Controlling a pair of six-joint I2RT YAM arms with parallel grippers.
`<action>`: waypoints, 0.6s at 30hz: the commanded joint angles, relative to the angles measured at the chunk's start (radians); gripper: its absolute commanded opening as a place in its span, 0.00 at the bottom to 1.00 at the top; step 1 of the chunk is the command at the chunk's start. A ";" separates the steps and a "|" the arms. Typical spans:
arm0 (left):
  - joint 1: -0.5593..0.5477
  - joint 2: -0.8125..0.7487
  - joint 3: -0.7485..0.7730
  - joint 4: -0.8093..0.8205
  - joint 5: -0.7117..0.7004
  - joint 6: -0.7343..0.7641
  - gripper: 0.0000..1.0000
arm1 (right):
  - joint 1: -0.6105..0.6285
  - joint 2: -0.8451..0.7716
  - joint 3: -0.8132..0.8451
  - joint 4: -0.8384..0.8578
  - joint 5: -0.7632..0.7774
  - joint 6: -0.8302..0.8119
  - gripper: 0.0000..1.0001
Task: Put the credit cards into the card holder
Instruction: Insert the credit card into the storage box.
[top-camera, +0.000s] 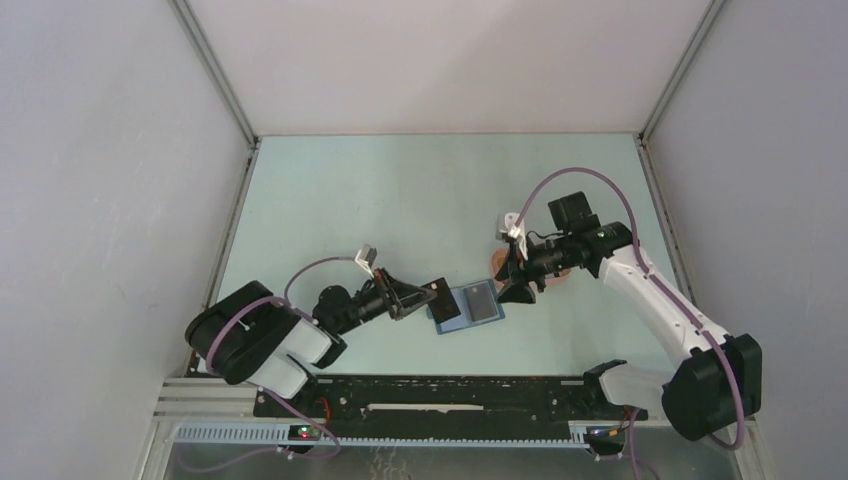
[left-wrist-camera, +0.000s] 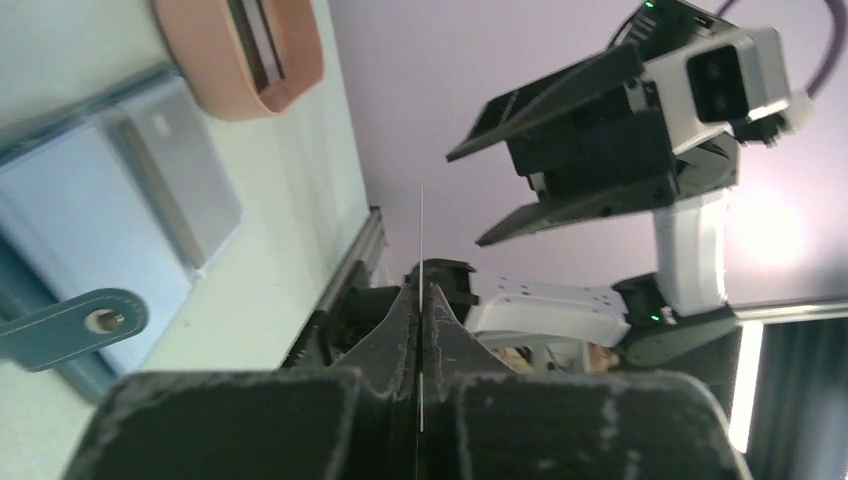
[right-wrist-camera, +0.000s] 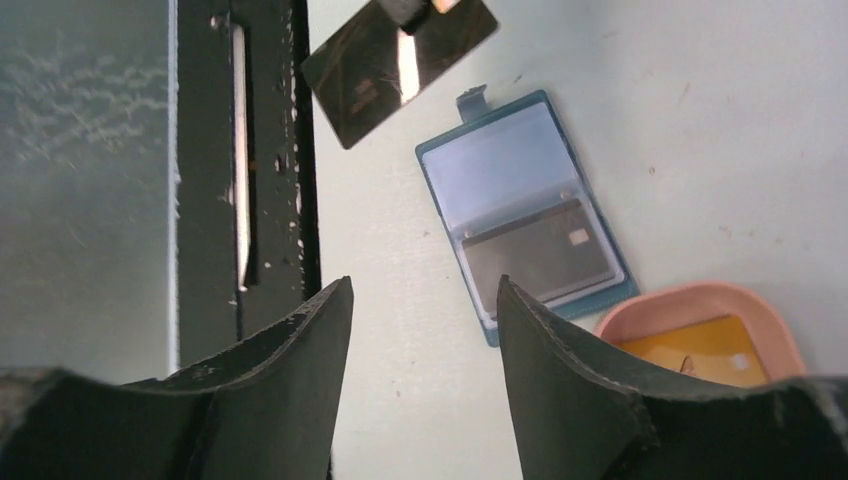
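The dark-blue card holder lies open on the table, its lighter blue inside up and its snap tab sticking out. A dark grey credit card sits in one of its pockets. My left gripper is shut on a black credit card just left of the holder. That card shows edge-on as a thin line in the left wrist view. My right gripper hangs open and empty just right of the holder. An orange-yellow card lies in the peach tray.
The peach tray is mostly hidden under my right arm in the top view. A black rail runs along the table's near edge. Grey walls enclose the table on the left, back and right.
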 joint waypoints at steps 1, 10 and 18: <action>-0.081 -0.060 -0.066 0.047 -0.272 0.216 0.00 | 0.045 -0.045 -0.057 0.073 0.033 -0.218 0.65; -0.270 -0.117 -0.064 -0.102 -0.611 0.342 0.00 | 0.095 -0.041 -0.187 0.181 0.222 -0.314 0.61; -0.352 -0.394 0.032 -0.652 -0.800 0.474 0.00 | 0.133 -0.031 -0.196 0.166 0.248 -0.423 0.61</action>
